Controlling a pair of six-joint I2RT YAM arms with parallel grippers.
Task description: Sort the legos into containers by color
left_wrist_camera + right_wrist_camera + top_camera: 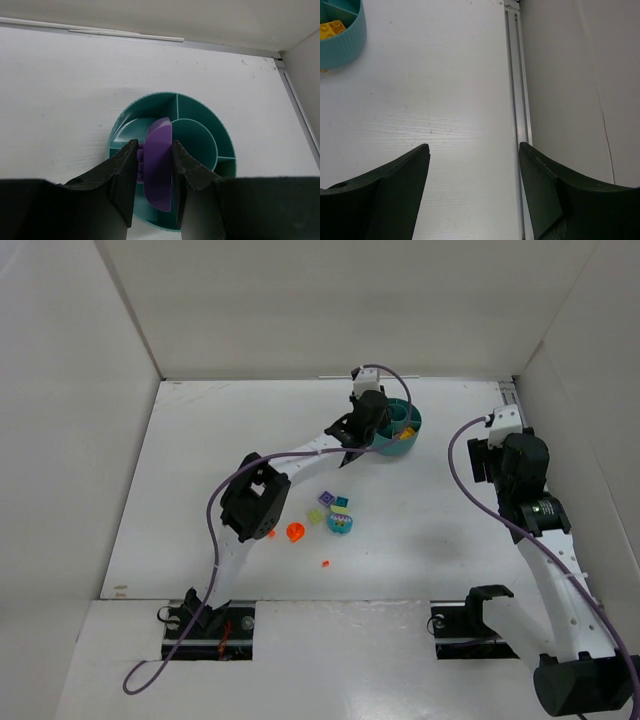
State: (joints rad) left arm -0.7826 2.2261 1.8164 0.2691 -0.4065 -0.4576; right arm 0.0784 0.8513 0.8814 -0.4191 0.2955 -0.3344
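My left gripper (155,145) is shut on a flat purple lego (160,170) and holds it upright right above the round teal tub (200,140), over its left compartments. In the top view the left gripper (362,425) covers the tub's left part (408,418); a yellow brick (407,433) lies inside. My right gripper (474,146) is open and empty over bare table near the right wall, right of the tub (342,45), in which a yellow brick (332,29) shows. Loose legos lie mid-table: purple (327,498), light green (316,516), a teal piece (341,523), orange (295,532).
A tiny orange-red bit (326,563) lies nearer the front, another (271,533) beside the left arm's elbow. A metal rail (516,100) runs along the right wall. White walls enclose the table on three sides. The right gripper (485,452) hovers near the right wall.
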